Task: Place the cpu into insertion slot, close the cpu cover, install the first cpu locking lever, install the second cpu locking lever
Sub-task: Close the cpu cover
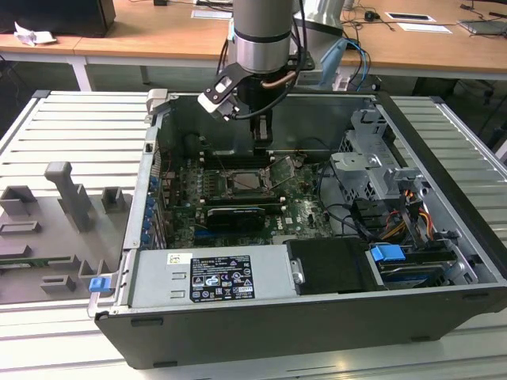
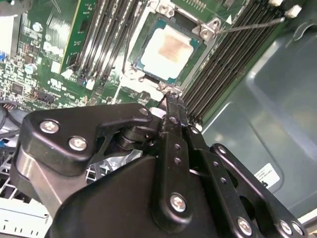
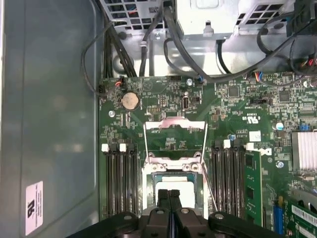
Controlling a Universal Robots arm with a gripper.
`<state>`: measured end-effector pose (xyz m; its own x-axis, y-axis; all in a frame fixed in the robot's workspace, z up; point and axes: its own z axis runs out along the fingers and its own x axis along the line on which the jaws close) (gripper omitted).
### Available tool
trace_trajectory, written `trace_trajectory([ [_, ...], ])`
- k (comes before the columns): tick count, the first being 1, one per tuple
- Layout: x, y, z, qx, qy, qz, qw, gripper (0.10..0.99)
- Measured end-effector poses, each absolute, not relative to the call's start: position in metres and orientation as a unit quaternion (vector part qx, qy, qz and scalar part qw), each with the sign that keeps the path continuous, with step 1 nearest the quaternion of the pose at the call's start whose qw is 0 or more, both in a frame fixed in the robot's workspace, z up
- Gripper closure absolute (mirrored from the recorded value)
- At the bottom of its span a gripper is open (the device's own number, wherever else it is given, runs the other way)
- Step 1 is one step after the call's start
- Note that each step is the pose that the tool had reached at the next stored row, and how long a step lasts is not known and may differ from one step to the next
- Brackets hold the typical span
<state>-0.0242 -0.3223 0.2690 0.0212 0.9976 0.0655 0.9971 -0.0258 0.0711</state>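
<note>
The cpu (image 2: 170, 47) lies flat in the socket on the green motherboard (image 3: 233, 114), its pale metal face up; it also shows as the cpu (image 3: 173, 184) and the cpu (image 1: 247, 183). The cpu cover (image 3: 175, 124) is swung open away from the socket, a silvery frame with the board visible through its centre. Two thin wire levers (image 3: 206, 148) (image 2: 252, 24) stand free beside the socket. My gripper (image 3: 169, 196) hangs just above the socket's near edge, fingers (image 2: 172, 111) pressed together with nothing between them. In the exterior view my gripper (image 1: 261, 141) is low inside the case.
Rows of black memory slots (image 3: 121, 178) flank the socket on both sides. Bundled cables (image 3: 198, 59) and a drive cage (image 1: 372, 166) sit past the board. The case wall (image 3: 44, 114) stands close on one side. The power supply (image 1: 214, 277) lies along the case front.
</note>
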Motion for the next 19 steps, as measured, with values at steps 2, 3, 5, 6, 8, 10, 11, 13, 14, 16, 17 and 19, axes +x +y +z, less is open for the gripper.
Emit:
trace_trajectory([
  [2,-0.021,-0.322,0.269,0.715,0.698,0.048,0.003,0.98],
  [3,-0.021,-0.322,0.269,0.715,0.698,0.048,0.003,0.98],
  [5,-0.018,-0.322,0.269,0.715,0.698,0.048,0.003,0.98],
  [6,-0.017,-0.322,0.269,0.715,0.698,0.048,0.003,0.98],
  [8,-0.014,-0.322,0.269,0.715,0.698,0.048,0.002,0.98],
  [10,-0.011,-0.322,0.269,0.715,0.698,0.048,0.002,0.98],
  [11,-0.01,-0.322,0.269,0.715,0.698,0.048,0.002,0.98],
  [13,-0.008,-0.322,0.269,0.715,0.698,0.048,0.002,0.98],
  [14,-0.008,-0.322,0.269,0.715,0.698,0.048,0.002,0.98],
  [16,-0.007,-0.322,0.269,0.715,0.698,0.048,0.002,0.98],
  [17,-0.007,-0.322,0.269,0.715,0.698,0.048,0.002,0.98],
  [19,-0.006,-0.322,0.269,0.715,0.698,0.048,0.002,0.98],
])
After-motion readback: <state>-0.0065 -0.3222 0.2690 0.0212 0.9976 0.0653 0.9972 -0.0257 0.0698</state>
